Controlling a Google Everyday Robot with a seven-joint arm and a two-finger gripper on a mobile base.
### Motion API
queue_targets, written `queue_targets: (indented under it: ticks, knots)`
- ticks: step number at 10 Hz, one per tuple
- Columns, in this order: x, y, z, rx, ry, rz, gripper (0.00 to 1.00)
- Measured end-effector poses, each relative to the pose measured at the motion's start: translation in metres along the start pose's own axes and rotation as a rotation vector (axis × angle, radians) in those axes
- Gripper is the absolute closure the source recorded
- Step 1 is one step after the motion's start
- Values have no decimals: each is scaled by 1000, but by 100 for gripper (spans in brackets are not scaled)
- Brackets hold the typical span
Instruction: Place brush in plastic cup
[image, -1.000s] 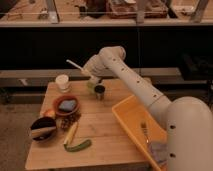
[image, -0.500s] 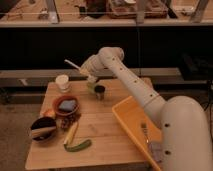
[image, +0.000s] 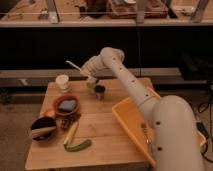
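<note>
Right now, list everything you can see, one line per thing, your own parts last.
brush: 1, white handle, held above the table's far edge, handle pointing up-left
plastic cup: 1, pale yellow-green, far edge, mostly hidden under the gripper
dark cup: 1, beside the plastic cup
white cup: 1, far left
red bowl: 1, blue item inside, left side
dark bowl: 1, near left corner
corn cob: 1, yellow, near left
green vegetable: 1, near edge
yellow tray: 1, right edge
table: 1, wooden
gripper: 1, white, above the plastic cup, gripping the brush
</note>
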Motion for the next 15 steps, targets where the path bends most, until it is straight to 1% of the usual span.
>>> queue_targets:
  ticks: [3, 5, 6, 9, 10, 13, 14, 15]
  knots:
    - [11, 1, 10, -26, -16, 9, 96]
    - [20, 6, 20, -42, -12, 16, 96]
    - [24, 9, 26, -52, -6, 19, 93]
    - [29, 11, 30, -56, 3, 15, 66]
    - [30, 11, 30, -55, 3, 11, 54]
    - [24, 12, 26, -60, 9, -16, 25]
    - [21, 14, 25, -65, 12, -32, 20]
    - [19, 14, 24, -71, 13, -45, 20]
